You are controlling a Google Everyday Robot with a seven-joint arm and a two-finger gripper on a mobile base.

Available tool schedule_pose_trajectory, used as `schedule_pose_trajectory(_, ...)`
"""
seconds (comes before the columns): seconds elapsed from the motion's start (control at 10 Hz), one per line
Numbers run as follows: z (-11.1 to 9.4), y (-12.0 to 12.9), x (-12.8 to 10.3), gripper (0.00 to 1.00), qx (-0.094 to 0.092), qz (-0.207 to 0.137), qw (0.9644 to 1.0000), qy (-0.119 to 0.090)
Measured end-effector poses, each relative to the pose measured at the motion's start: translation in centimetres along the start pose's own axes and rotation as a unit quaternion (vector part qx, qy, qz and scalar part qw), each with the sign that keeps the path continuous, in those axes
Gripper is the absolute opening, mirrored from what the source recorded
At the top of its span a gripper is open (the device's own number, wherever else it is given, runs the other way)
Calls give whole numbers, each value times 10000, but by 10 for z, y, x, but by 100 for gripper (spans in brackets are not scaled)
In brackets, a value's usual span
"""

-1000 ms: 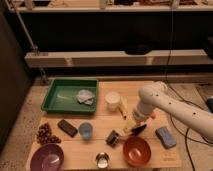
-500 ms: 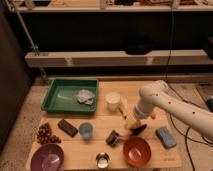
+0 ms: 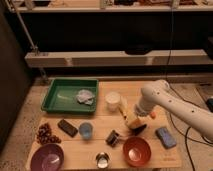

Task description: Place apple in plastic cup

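Centrally placed, the gripper (image 3: 131, 121) hangs low over the table (image 3: 165, 159), its fingers spread.
Bare wood runs from its 9 o'clock to the plastic cup (image 3: 85, 130), a translucent light-blue tumbler standing upright, well apart. The red bowl (image 3: 137, 151) sits near at 6 o'clock by the front edge. An orange patch, seemingly the apple (image 3: 152, 115), shows at 3 o'clock.

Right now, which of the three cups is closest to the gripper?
The opaque white cup, at the table's back, near the gripper hanging mid-table. The light-blue plastic cup and metal cup stand farther off, toward the front.
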Motion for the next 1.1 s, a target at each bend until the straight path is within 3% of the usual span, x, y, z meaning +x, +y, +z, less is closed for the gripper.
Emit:
schedule_pose_trajectory(0.2, 3, 1, 3, 70, 45, -27, 10000, 1)
schedule_pose_trajectory(0.4, 8, -1, 4, 46, 152, -81, 9998, -128)
schedule_pose_trajectory(0.6, 10, -8, 7, 29, 298, -156, 9990, -305)
schedule_pose_trajectory(0.8, 4, -28, 12, 8, 388, -360, 9971, -542)
schedule_pose_trajectory(1.1, -33, -47, 14, 2, 316, -483, 9969, -543)
